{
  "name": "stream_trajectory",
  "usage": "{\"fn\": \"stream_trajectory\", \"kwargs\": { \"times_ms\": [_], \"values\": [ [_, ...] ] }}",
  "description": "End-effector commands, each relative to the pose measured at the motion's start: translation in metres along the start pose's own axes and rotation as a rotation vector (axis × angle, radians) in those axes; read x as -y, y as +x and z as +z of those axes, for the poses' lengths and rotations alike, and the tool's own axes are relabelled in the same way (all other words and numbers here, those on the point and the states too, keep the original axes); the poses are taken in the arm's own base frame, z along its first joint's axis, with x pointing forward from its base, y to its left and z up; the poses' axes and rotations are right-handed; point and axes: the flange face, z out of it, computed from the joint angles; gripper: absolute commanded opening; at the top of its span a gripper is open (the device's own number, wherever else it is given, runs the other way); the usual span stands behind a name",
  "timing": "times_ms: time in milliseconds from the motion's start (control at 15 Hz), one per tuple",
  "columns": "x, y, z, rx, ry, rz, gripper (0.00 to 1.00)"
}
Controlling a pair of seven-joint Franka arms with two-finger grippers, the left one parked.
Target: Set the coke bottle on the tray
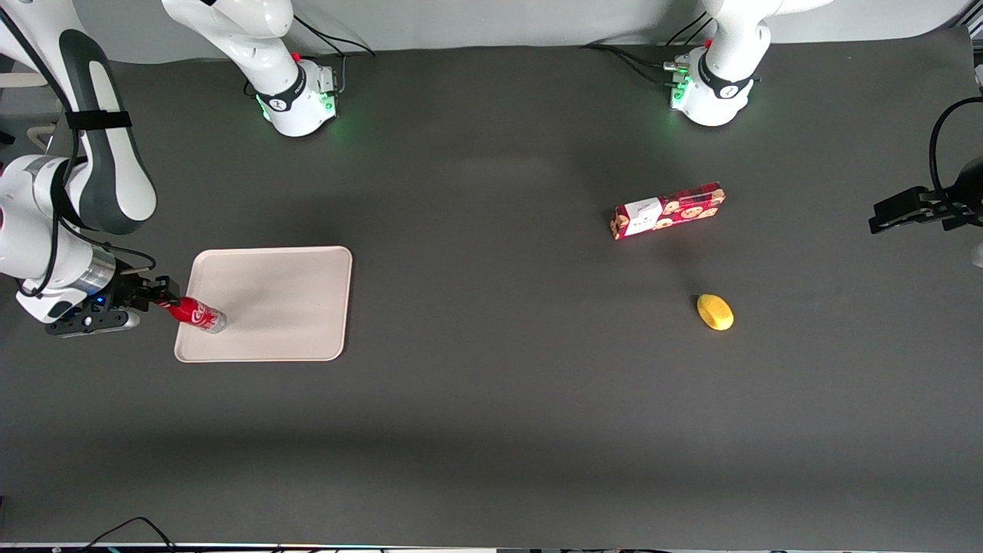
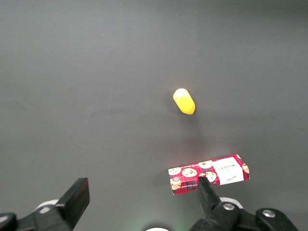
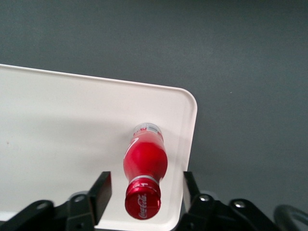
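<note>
The coke bottle (image 1: pixel 196 313) is a small red bottle whose silvery base rests on the tray (image 1: pixel 292 307), close to the tray's edge at the working arm's end of the table. Its red cap points back toward my gripper (image 1: pixel 163 296). In the right wrist view the coke bottle (image 3: pixel 144 161) shows cap-first over the beige tray (image 3: pixel 57 120), near a rounded corner. My gripper (image 3: pixel 146 183) is open, with one black finger (image 3: pixel 102 188) on each side of the cap and a visible gap on both sides.
A red cookie box (image 1: pixel 668 210) and a yellow lemon-like object (image 1: pixel 715 312) lie on the dark table toward the parked arm's end. Both also appear in the left wrist view, the cookie box (image 2: pixel 209 174) and the yellow object (image 2: pixel 184 101).
</note>
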Motion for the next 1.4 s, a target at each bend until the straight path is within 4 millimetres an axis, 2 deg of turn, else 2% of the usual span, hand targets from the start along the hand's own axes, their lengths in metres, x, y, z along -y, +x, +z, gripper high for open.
{"fn": "stream_trajectory", "kwargs": {
  "times_ms": [0, 333, 400, 533, 667, 800, 1067, 1200, 1333],
  "values": [
    [-0.001, -0.004, -0.026, -0.042, -0.027, -0.011, 1.0],
    [0.003, 0.009, -0.101, -0.11, -0.042, -0.01, 1.0],
    [0.012, 0.013, -0.122, -0.111, -0.041, -0.019, 1.0],
    [0.016, 0.016, -0.161, -0.09, -0.014, 0.038, 1.0],
    [0.023, 0.013, -0.2, -0.066, 0.041, 0.105, 1.0],
    [0.038, 0.002, -0.234, -0.049, 0.049, 0.088, 1.0],
    [0.059, -0.029, -0.285, -0.052, 0.036, 0.056, 1.0],
    [0.065, -0.042, -0.299, -0.041, 0.048, 0.052, 1.0],
    [0.072, -0.045, -0.307, -0.041, 0.064, 0.085, 1.0]
  ]
}}
